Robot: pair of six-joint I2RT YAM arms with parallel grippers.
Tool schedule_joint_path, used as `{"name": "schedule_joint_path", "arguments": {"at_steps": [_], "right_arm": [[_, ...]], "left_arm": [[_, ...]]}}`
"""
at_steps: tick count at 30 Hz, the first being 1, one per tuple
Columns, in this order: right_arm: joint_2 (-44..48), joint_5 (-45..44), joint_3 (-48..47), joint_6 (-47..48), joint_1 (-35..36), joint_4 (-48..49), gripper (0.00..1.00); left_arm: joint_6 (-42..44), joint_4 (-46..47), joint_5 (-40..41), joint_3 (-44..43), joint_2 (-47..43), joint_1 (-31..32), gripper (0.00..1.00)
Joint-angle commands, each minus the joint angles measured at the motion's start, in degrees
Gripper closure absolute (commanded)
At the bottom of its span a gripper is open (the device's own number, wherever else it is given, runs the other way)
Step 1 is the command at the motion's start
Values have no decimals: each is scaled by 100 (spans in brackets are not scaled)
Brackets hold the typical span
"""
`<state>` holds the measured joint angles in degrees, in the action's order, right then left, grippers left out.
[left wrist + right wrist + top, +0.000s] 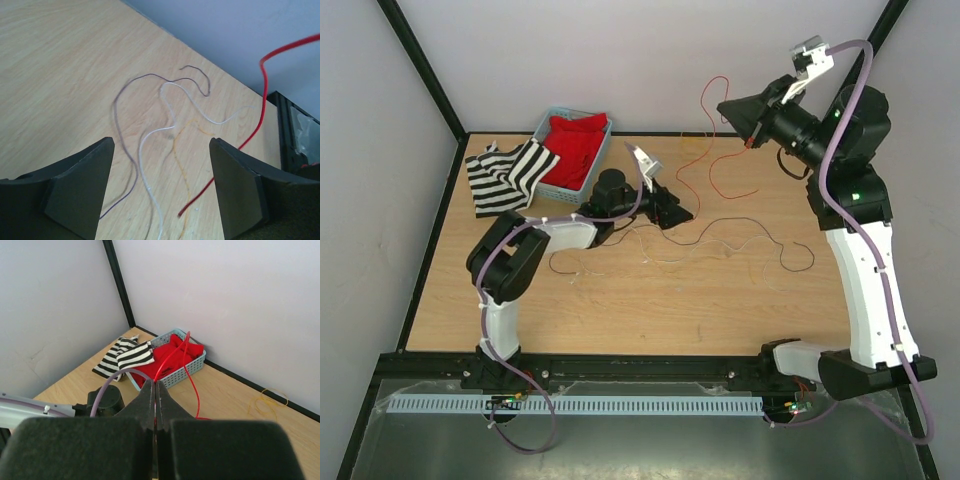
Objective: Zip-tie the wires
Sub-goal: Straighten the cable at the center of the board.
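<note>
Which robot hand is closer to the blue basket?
Left. The left gripper is low, just right of the basket; the right gripper is raised farther right, shut on the red wire.

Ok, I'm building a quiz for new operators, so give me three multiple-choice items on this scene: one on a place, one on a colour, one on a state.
1. Where is the blue basket?
A. At the table's far side, left of the middle.
B. At its near edge, between the arm bases.
C. In its near right corner.

2. Which colour is the wire in the right gripper?
A. Pale.
B. Red.
C. Dark brown.

3. How is the left gripper?
A. Shut on a wire.
B. Shut on cloth.
C. Open.

Answers: A, the top view shows it by the back edge; B, a red strand runs into the shut jaws; C, its jaws stand wide apart above the wires.
</note>
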<state>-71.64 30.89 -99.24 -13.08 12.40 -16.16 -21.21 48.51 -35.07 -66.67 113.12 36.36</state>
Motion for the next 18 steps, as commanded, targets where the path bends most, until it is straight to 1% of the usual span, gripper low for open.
{"name": "schedule_joint_path", "arguments": {"at_steps": [1,8,11,13,18], "right_arm": [[353,69,89,-41,32,234,100],[496,184,248,-8,33,221,100],[495,177,247,16,38,219,100],[468,188,247,-7,34,217,100],[414,177,256,-36,34,214,100]], "left_arm": [[167,282,137,246,-606,-284,19],[280,300,179,395,-983,-629,8],[240,395,-34,464,-1163,-772,7],[267,644,-235,511,-1262,-769,6],[298,861,-791,541,-1218,-554,5]]}}
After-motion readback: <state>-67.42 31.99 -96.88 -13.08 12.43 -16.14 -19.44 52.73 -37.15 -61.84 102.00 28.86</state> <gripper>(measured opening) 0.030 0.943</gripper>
